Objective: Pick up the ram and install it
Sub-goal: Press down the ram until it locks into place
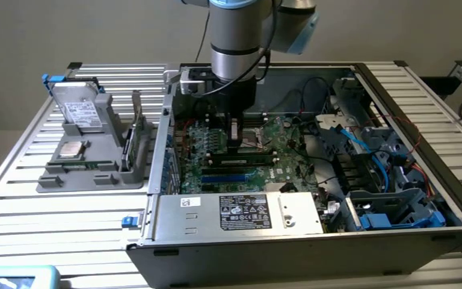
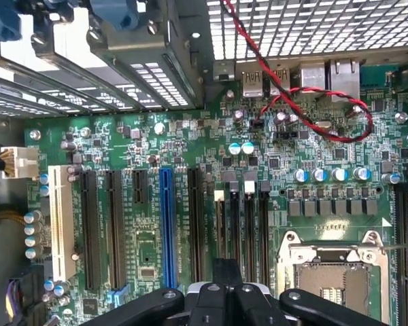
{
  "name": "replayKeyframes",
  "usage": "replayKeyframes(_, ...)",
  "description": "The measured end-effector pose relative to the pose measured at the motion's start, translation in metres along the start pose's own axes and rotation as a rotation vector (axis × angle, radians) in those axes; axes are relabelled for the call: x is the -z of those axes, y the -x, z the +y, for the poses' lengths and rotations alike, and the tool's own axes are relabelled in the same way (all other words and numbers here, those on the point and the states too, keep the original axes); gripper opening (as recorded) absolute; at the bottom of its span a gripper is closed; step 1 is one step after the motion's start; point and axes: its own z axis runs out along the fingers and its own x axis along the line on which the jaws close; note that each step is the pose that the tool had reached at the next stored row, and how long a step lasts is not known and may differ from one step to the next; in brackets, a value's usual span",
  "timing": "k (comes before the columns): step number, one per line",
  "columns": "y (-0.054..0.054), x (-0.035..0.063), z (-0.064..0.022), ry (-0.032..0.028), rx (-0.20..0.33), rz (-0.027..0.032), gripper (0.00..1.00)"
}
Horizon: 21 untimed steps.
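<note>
Green ram (image 1: 242, 161), one stick, sits in motherboard (image 1: 215, 150) under shut tool (image 1: 237, 141).

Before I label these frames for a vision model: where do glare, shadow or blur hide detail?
Exterior view: even, soft light; the metal slats of the table shine pale; the inside of the computer case lies in shadow around the motherboard, and the gripper reads dark. Wrist view: the motherboard is sharp and evenly lit; the perforated case wall glows bright; the gripper is close and soft.
</note>
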Motion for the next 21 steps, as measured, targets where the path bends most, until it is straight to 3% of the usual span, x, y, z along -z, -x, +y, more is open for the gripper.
replayKeyframes(14, 0.001, 0.0058, -0.0289, 0.0023, 0.000, 0.0003, 0.11)
replayKeyframes(15, 0.001, 0.0058, -0.0299, 0.0051, 0.000, 0.0005, 0.11)
replayKeyframes(21, 0.001, 0.0060, -0.0301, 0.0079, -0.026, 0.0009, 0.11)
